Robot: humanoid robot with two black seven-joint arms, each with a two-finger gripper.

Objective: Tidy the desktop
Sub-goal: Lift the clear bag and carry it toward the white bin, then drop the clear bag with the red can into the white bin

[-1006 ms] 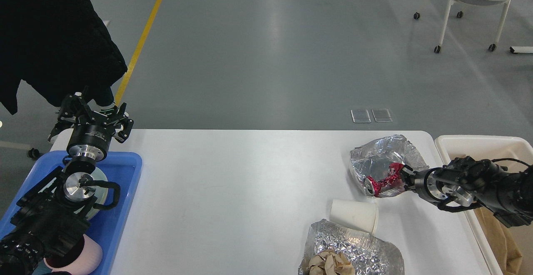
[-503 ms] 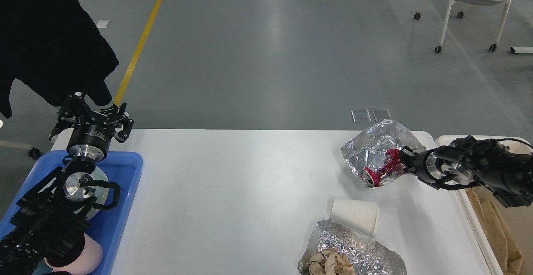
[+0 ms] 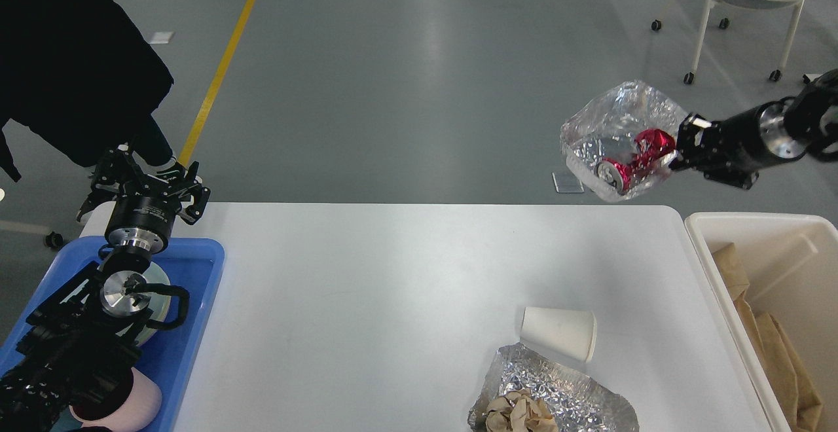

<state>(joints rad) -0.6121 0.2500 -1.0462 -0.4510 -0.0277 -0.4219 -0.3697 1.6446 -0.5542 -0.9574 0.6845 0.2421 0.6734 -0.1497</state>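
Observation:
The white desktop [image 3: 393, 288] fills the lower middle of the head view. My right gripper [image 3: 669, 157] hangs high above the table's far right corner, shut on a crumpled clear plastic bag with a crushed red can [image 3: 636, 159] cradled in it. On the desktop lie a white paper cup [image 3: 558, 332] on its side and, just in front of it, a foil sheet [image 3: 576, 396] carrying a wad of brown paper [image 3: 520, 414]. My left gripper [image 3: 141, 180] stands open and empty over the table's far left corner.
A cream-white bin [image 3: 753, 222] with brown paper [image 3: 772, 347] inside stands at the table's right end. A blue tray [image 3: 196, 268] at the left holds a pink cup [image 3: 141, 402], under my left arm. A person in black [image 3: 65, 59] stands far left.
My right gripper has lifted the clear plastic bag and red can off the desktop, rising and swinging back and right. The bin is now uncovered. The left arm has not moved.

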